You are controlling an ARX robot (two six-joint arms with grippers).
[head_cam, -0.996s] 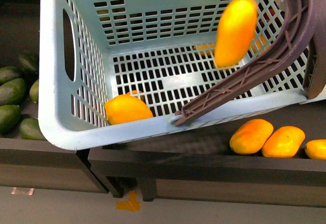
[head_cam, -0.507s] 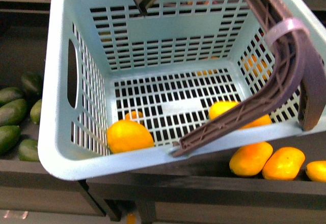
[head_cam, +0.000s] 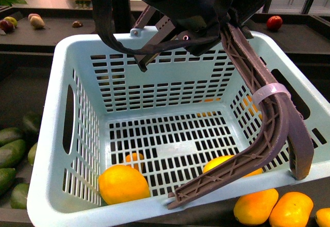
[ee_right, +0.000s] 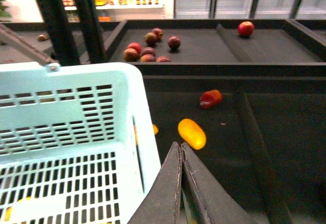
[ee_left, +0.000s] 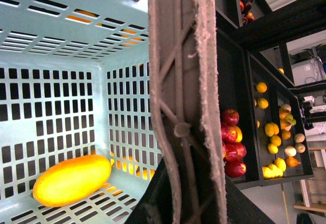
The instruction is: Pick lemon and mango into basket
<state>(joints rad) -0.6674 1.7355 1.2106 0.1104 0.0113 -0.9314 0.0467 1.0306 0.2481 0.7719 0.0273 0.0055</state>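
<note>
The light turquoise basket [head_cam: 49, 149] fills the front view, hanging tilted by its brown-grey handles [head_cam: 268, 129], which are bound with a white zip tie. My left gripper [ee_left: 178, 196] is shut on the handle [ee_left: 175, 81]; its dark arm [head_cam: 191, 5] covers the basket's far rim. On the slotted floor, the mango [head_cam: 221, 163] lies half behind the handle, shown whole in the left wrist view [ee_left: 71, 179]. The rounder yellow lemon [head_cam: 122, 183] rests in the near left corner. My right gripper [ee_right: 179, 146] is shut and empty, outside the basket's wall [ee_right: 145, 132].
Loose yellow-orange fruits [head_cam: 255, 206] lie on the dark shelf below the basket's near right corner, and another [ee_right: 192, 133] past my right gripper. Green avocados [head_cam: 10, 152] sit at the left. Red apples [ee_right: 147, 51] and a shelf divider [ee_right: 254, 147] lie beyond.
The mango was in mid-air over the basket a second ago, then landed on the floor, where it still lies. The basket sits lower in view and my arm now shows above it.
</note>
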